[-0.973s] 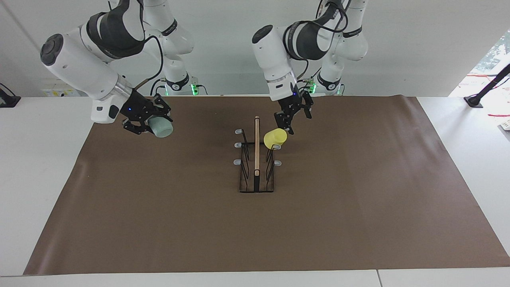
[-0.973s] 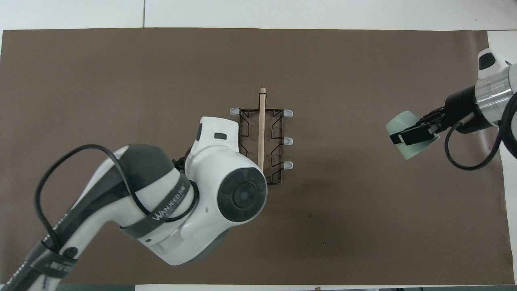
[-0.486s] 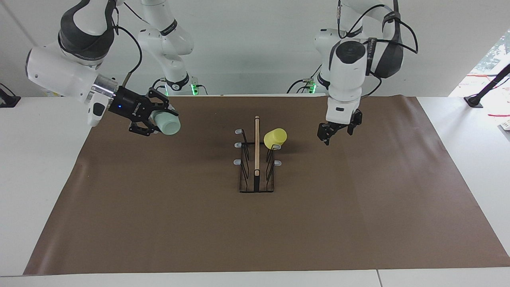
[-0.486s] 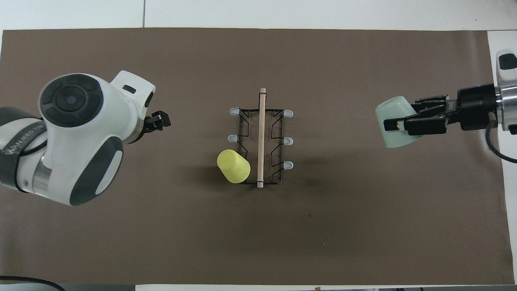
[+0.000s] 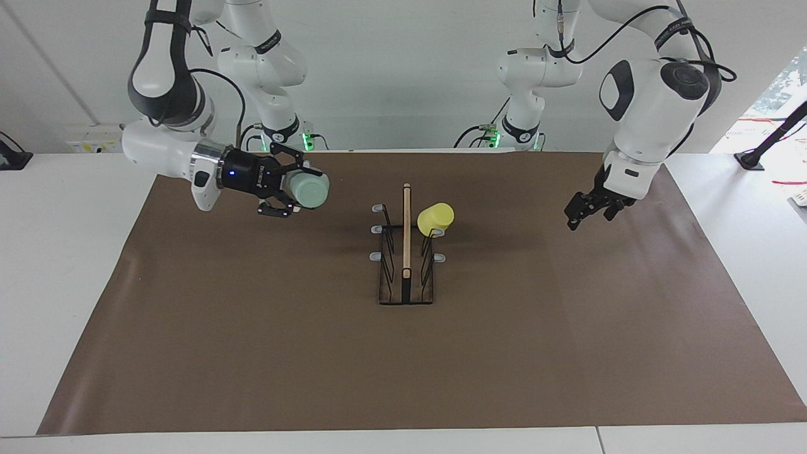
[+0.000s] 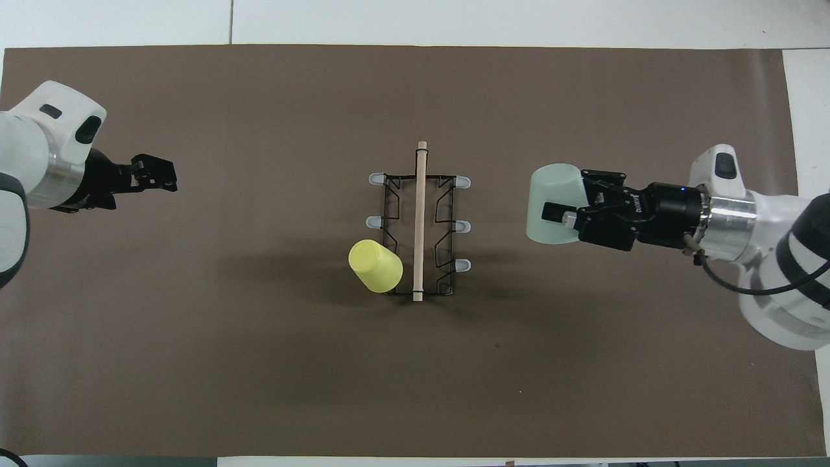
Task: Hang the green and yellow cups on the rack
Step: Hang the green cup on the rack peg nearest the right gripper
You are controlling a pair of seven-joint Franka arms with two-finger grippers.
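Observation:
The black wire rack with its wooden bar stands mid-mat. The yellow cup hangs mouth-down and tilted on the rack's peg nearest the robots, on the side toward the left arm's end. My right gripper is shut on the mint green cup, held sideways in the air over the mat beside the rack, toward the right arm's end. My left gripper is open and empty over the mat toward the left arm's end.
A brown mat covers most of the white table. The rack's other grey-tipped pegs are bare.
My left gripper has let go of the yellow cup on its peg and drawn away toward the left arm's end. My right gripper has carried the green cup closer to the rack.

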